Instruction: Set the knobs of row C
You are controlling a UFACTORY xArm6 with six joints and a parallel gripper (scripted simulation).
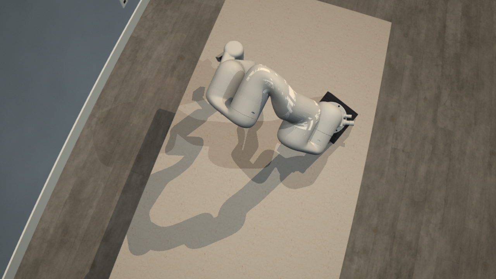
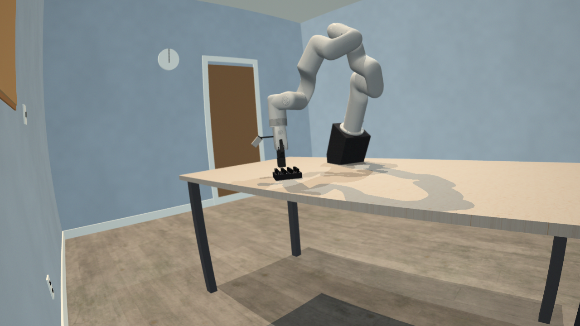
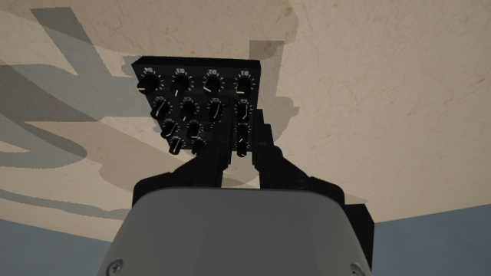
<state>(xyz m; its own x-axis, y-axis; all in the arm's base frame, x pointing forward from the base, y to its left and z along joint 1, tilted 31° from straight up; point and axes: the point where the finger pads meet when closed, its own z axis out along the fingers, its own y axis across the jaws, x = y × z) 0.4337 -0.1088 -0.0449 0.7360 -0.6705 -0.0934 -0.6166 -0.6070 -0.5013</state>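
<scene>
The gripper's fingers are slightly apart, gripping nothing, above the knob box near the pale table's left end. Row C's match is unconfirmed: fingers hide some knobs, so probably work remains. Blue walls and wood-look floor surround it.
</scene>
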